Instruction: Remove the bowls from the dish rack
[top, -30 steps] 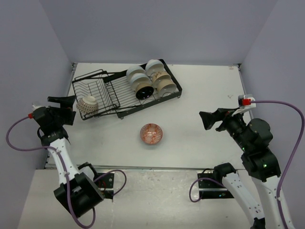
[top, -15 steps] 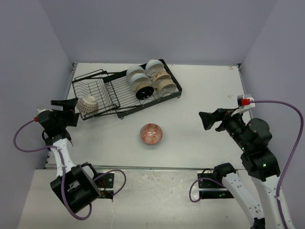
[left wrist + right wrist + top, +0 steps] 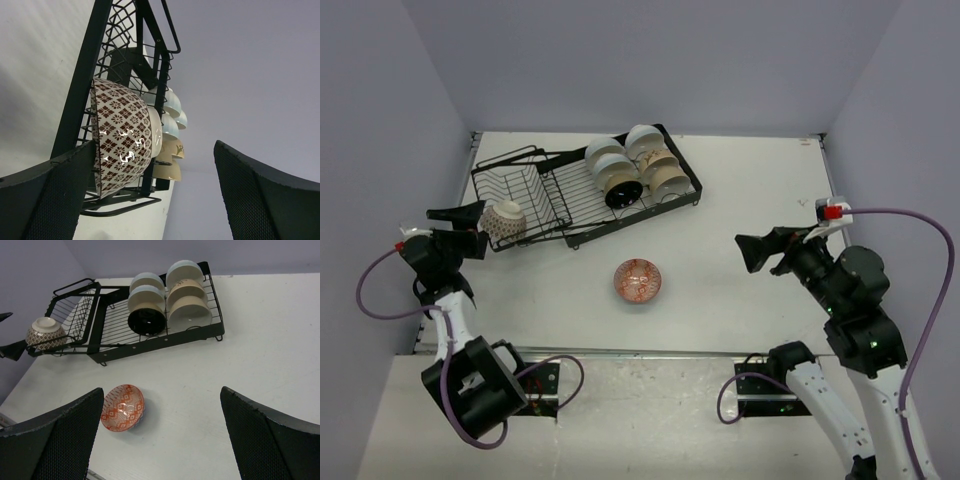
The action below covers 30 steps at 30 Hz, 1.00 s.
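1. The left gripper (image 3: 470,226) is spread wide and holds nothing.
2. At its 3 o'clock, just beside the fingertips, a brown-patterned bowl (image 3: 504,220) sits upside down at the basket end of the dish rack (image 3: 530,190).
3. The right gripper (image 3: 750,252) is also spread wide and empty, pointing toward 9 o'clock.
4. A red-patterned bowl (image 3: 638,280) stands upright on the table (image 3: 740,180), well apart at the right gripper's 9 o'clock.
5. Six more bowls (image 3: 635,165) stand on edge in the rack's tray, at 2 o'clock from the brown one.

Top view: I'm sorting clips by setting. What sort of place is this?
Probably a robot test cell, not a kitchen: bare walls enclose a table with a dish rack, arms bolted at its edge.
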Each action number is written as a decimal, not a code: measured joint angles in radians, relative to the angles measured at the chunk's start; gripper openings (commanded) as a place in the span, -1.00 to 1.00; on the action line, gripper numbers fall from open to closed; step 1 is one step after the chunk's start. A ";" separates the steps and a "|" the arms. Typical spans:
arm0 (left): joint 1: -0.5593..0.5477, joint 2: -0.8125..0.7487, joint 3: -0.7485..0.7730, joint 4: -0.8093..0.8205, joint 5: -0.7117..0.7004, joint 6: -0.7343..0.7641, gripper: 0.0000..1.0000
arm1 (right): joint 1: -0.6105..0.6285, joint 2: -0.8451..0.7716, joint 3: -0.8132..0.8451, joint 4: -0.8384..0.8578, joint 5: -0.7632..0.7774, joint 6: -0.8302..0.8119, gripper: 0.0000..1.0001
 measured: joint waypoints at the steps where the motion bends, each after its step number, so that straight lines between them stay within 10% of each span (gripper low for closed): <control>1: 0.000 0.004 -0.005 0.017 0.005 -0.006 0.97 | 0.000 0.002 0.000 0.001 0.000 0.000 0.98; 30: 0.007 0.159 -0.188 0.590 0.045 -0.217 0.74 | 0.000 0.008 -0.006 0.026 -0.086 -0.006 0.98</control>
